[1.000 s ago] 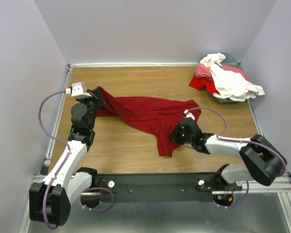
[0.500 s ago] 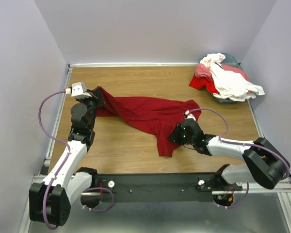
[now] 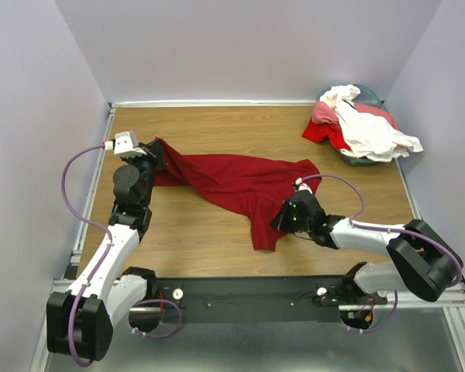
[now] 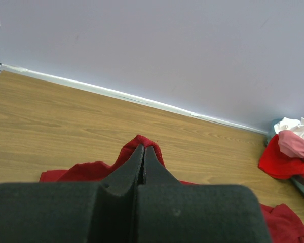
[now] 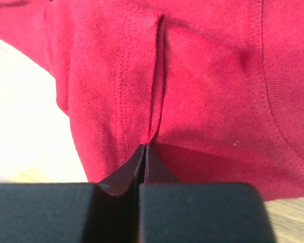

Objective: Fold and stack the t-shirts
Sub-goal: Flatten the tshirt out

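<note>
The large dark crimson t-shirt (image 3: pixel 232 180) lies crumpled across the middle of the wooden table (image 3: pixel 201 128). My left gripper (image 3: pixel 156 155) is shut on its far left end, and a tuft of red cloth (image 4: pixel 153 146) pokes out past the closed tips of the left gripper (image 4: pixel 143 148). My right gripper (image 3: pixel 283 217) sits low at the shirt's near right part. In the right wrist view the right gripper (image 5: pixel 144 147) is shut, pinching a raised ridge of the crimson cloth (image 5: pixel 207 91) next to a stitched hem.
A heap of other t-shirts (image 3: pixel 360 124) sits at the back right corner, with a white one (image 3: pixel 376 132) on top, pink (image 3: pixel 325 114) and red beneath and teal (image 3: pixel 370 94) behind. The left wrist view catches that heap (image 4: pixel 286 154) at its right edge. Walls enclose the table.
The right gripper's jaws have closed onto a fold of the crimson shirt, and its arm shifted slightly. The left arm has not moved.
</note>
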